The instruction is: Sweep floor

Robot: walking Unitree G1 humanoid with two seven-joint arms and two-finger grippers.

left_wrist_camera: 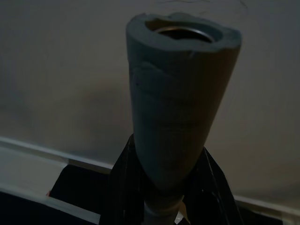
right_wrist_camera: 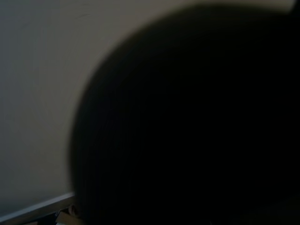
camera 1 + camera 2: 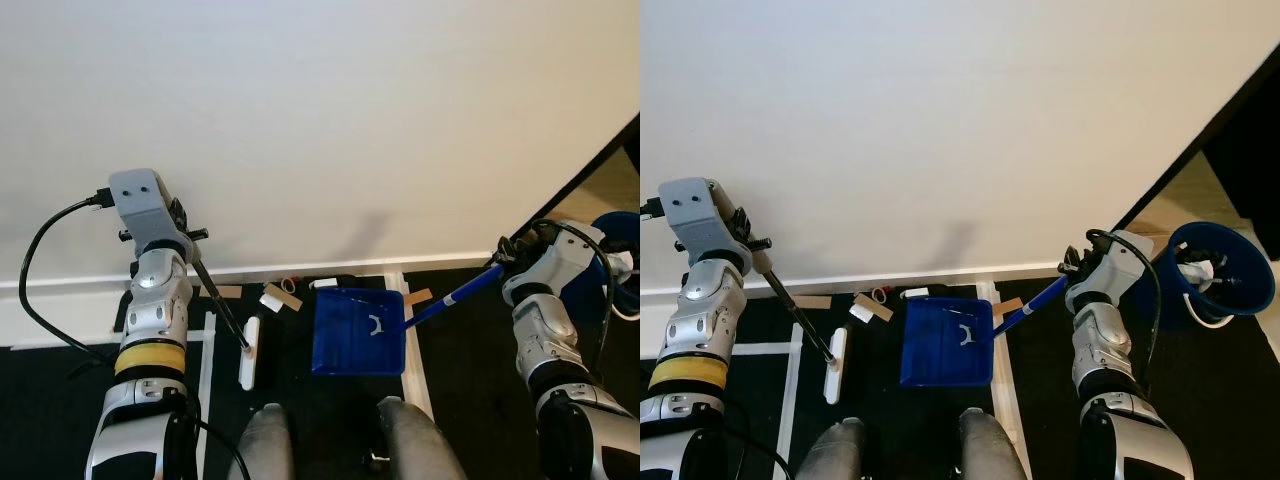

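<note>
My left gripper (image 3: pixel 192 258) is shut on the broom's handle; its grey foam end (image 1: pixel 180 93) sticks out between the black fingers (image 1: pixel 124 187). The thin black rod slants down to the white broom head (image 3: pixel 250 365), which lies on the black floor left of the dustpan. My right gripper (image 3: pixel 1072 272) is shut on the blue handle (image 3: pixel 1030 300) of the blue dustpan (image 3: pixel 345 350). The pan rests flat on the floor near the wall, with a small white scrap (image 3: pixel 375 325) inside it.
Brown and white scraps (image 3: pixel 280 297) lie along the white baseboard (image 3: pixel 80 285), and another brown piece (image 3: pixel 418 297) lies right of the pan. White tape lines (image 3: pixel 415 370) cross the floor. A blue bucket (image 3: pixel 1240 300) holding rubbish stands at the right. My own legs (image 3: pixel 265 440) are below.
</note>
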